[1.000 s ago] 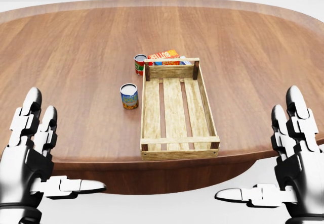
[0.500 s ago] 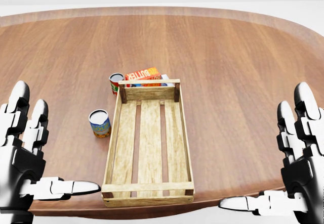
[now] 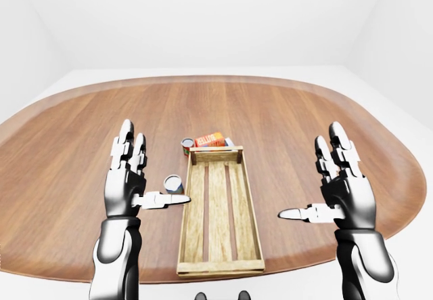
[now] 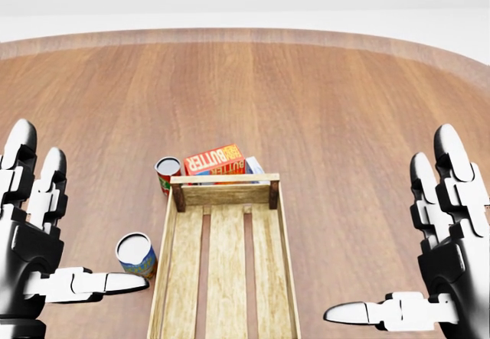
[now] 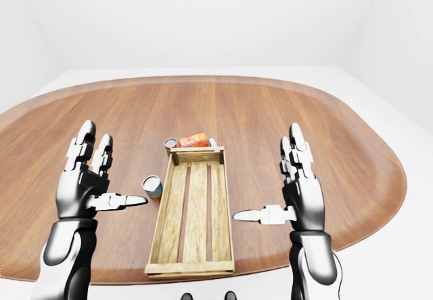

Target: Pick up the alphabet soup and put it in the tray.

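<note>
Both robot hands hang open and empty above a wide oval wooden table (image 3: 284,117), the left hand (image 4: 34,259) and right hand (image 4: 440,266) flanking a long slatted tray (image 4: 230,255). The alphabet soup (image 4: 136,255) stands upright just left of the tray, near the left thumb. A second can (image 4: 167,174) and a butter box (image 4: 214,159) crowd the tray's top end; bare wood spreads right.

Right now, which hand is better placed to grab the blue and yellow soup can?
Left. The left hand is open right beside the blue and yellow soup can, while the long wooden slatted tray lies between the can and the right hand.
</note>
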